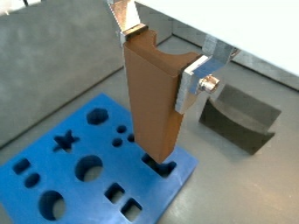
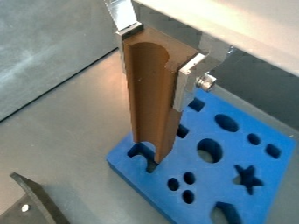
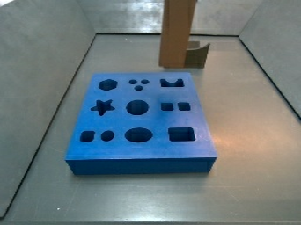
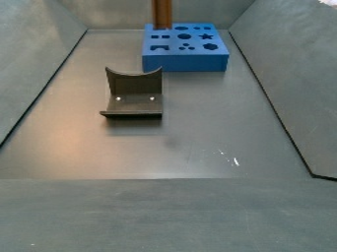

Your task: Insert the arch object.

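My gripper [image 1: 160, 54] is shut on the top of the arch object [image 1: 152, 96], a tall brown block held upright. In both wrist views the silver fingers [image 1: 191, 83] clamp its notched upper end, and the gripper [image 2: 158, 52] stands over the blue board [image 2: 228, 171]. The block's lower end hangs at the arch-shaped hole [image 1: 165, 166] near the board's corner. In a side view the block [image 3: 179, 35] stands just above that hole [image 3: 174, 82] at the back right of the board [image 3: 141, 145]. The gripper itself is out of both side views.
A short dark olive-grey block with a curved notch [image 4: 132, 94] lies on the grey floor, apart from the board [image 4: 184, 59]. It also shows beside the board in a wrist view [image 1: 239, 118]. The board has several other shaped holes. Grey walls ring the floor.
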Controlling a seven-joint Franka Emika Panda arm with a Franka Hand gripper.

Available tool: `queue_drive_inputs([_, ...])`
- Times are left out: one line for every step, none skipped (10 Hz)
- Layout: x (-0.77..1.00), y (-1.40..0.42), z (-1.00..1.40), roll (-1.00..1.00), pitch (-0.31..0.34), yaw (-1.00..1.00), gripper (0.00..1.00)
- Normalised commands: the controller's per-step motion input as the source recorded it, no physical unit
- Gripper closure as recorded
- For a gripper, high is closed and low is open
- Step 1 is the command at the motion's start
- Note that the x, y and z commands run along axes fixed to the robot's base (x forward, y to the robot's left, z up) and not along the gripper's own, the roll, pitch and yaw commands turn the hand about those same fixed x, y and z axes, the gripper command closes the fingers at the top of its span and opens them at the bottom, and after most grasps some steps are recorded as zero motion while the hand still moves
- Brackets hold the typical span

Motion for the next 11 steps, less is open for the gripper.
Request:
queue_drive_inputs([0.23,0.0,-0.33,0.14,0.0,0.19,1.0])
queue_drive_inputs([0.13,0.0,-0.33,0.12,0.0,0.27,1.0])
queue_drive_inputs([0.07,0.0,-0.37,0.11,-0.043,0.27,1.0])
queue_drive_inputs([0.0,0.0,-0.37,0.02,-0.07,0.2,1.0])
queue_drive_inputs([0.0,0.0,-0.21,0.0,-0.027,0.05,1.0])
queue_drive_inputs([0.0,0.0,-0.19,0.0,0.0,0.0,1.0])
queue_drive_inputs([0.0,0.0,-0.18,0.0,0.0,0.0,1.0])
queue_drive_inputs([0.0,0.0,-0.2,0.0,0.0,0.0,1.0])
queue_drive_inputs([0.0,0.0,-0.24,0.0,-0.006,0.0,1.0])
queue_drive_inputs([0.0,0.0,-0.25,0.0,-0.006,0.0,1.0])
queue_drive_inputs([0.0,0.0,-0.27,0.0,-0.003,0.0,1.0])
